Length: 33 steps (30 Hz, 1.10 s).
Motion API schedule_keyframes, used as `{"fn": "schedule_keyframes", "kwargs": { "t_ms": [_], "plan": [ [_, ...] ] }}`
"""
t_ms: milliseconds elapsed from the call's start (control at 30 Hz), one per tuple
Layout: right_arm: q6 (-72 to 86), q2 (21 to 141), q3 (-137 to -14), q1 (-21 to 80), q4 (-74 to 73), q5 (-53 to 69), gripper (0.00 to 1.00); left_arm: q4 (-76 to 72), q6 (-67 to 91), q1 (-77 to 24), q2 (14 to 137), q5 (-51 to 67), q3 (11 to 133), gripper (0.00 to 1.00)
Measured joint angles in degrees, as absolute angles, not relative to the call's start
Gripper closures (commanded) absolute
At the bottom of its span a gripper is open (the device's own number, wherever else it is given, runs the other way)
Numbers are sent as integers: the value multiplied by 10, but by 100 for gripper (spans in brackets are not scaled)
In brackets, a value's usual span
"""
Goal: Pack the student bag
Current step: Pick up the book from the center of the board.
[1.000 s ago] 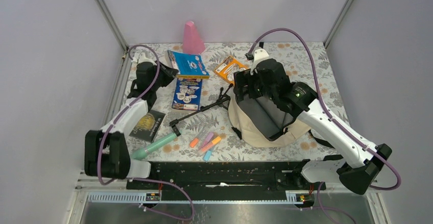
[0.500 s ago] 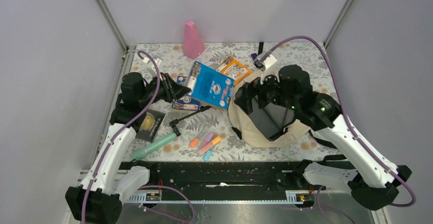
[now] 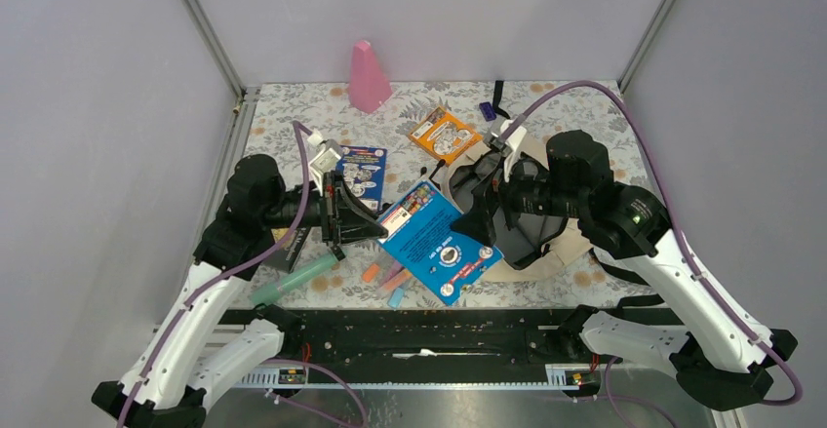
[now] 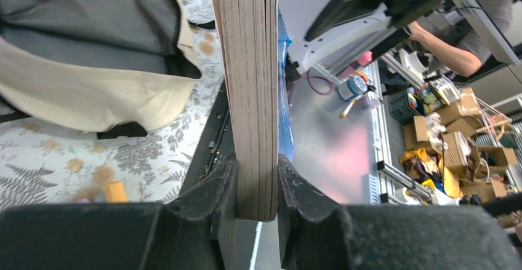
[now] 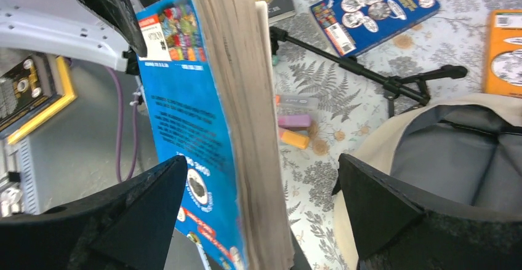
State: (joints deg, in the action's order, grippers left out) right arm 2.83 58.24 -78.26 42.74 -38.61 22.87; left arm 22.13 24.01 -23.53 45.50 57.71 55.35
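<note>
The student bag [image 3: 561,250], beige with a dark grey lining, lies open at the right; it also shows in the left wrist view [image 4: 92,101] and the right wrist view [image 5: 375,141]. My left gripper [image 3: 374,223] [image 4: 255,166] is shut on the edge of a thick blue book [image 3: 434,243] [image 5: 203,116], holding it in the air in front of the bag's mouth. My right gripper [image 3: 485,215] [image 5: 263,159] stands wide open at the book's far end, one jaw on each side of it, touching neither cover.
On the floral table lie a second blue book [image 3: 364,173], an orange book [image 3: 445,134], a black book [image 3: 290,252], a green tube [image 3: 293,280], several highlighters [image 3: 395,279] and a black folding stand [image 5: 369,76]. A pink cone [image 3: 369,75] stands at the back.
My left arm has swung the blue book from the back left up and toward the front centre. My right gripper has come off the bag's top to straddle the book's end.
</note>
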Motion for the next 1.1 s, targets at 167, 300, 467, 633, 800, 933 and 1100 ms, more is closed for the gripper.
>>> {"fn": "schedule_keyframes", "kwargs": {
  "t_ms": [167, 300, 467, 633, 800, 933, 1100],
  "plan": [
    [31, 582, -780, 427, -391, 289, 0, 228, 242, -254, 446, 601, 587, 100],
    [56, 586, -776, 427, -380, 370, 0, 228, 241, -263, 440, 614, 608, 100],
    [101, 616, -776, 427, -354, 458, 7, 227, 232, -279, 448, 622, 628, 100],
    [147, 636, -773, 427, -321, 519, 44, 227, 220, -285, 457, 621, 633, 100],
    [162, 625, -772, 427, -309, 535, 72, 226, 209, -286, 467, 609, 633, 100],
    [162, 616, -767, 427, -308, 518, 100, 220, 206, -290, 466, 608, 633, 100],
    [150, 598, -758, 427, -308, 478, 100, 215, 189, -293, 475, 599, 633, 24]
  ]
}}
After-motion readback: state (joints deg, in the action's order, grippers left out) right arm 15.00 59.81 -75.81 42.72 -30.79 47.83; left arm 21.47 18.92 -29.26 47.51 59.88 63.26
